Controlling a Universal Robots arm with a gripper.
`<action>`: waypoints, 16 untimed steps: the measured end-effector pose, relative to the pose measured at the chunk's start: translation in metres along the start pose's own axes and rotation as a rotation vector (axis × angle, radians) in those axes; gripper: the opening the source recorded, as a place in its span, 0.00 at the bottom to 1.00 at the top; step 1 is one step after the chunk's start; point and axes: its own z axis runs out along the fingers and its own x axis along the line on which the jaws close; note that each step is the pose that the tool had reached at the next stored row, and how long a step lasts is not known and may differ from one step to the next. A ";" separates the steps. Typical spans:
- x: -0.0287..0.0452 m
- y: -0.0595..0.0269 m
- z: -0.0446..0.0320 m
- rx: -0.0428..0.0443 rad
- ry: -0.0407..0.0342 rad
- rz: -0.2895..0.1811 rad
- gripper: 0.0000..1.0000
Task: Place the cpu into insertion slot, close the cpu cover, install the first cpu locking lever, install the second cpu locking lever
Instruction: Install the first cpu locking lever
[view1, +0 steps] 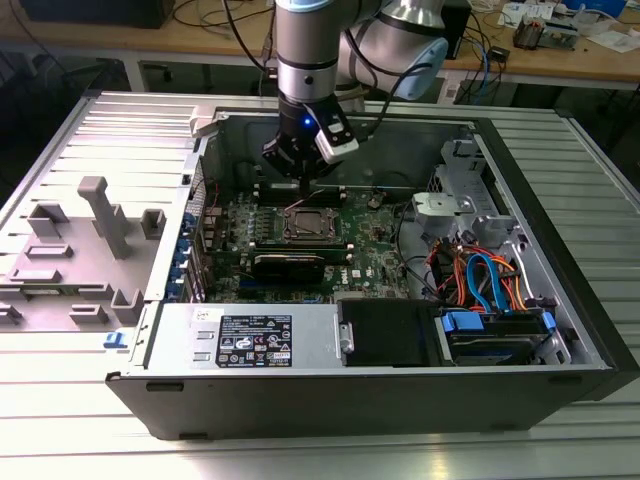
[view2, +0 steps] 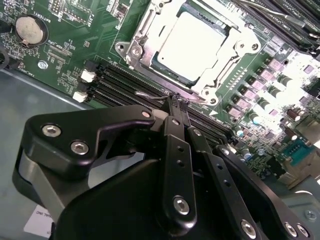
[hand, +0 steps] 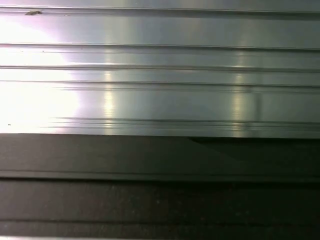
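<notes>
Under claw: one cpu, one cpu cover closed.

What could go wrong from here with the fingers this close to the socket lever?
The gripper is shut with its tips at a thin wire lever beside the cpu cover. The lever is thin, so it may slip off the tips and spring back. Memory slots lie right under the tips, so a low push could scrape them. The cpu looks seated, but any tilt could jam the cover.

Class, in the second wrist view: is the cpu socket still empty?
No, the cpu already sits in the insertion slot, its silver top framed by the metal rim.
</notes>
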 end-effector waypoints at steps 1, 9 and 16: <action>-0.0010 0.0001 0.0002 0.0000 0.0000 0.000 0.11; -0.0113 0.0008 0.0032 0.0000 0.0000 0.000 0.11; -0.0179 0.0011 0.0086 0.0000 -0.0001 -0.001 0.11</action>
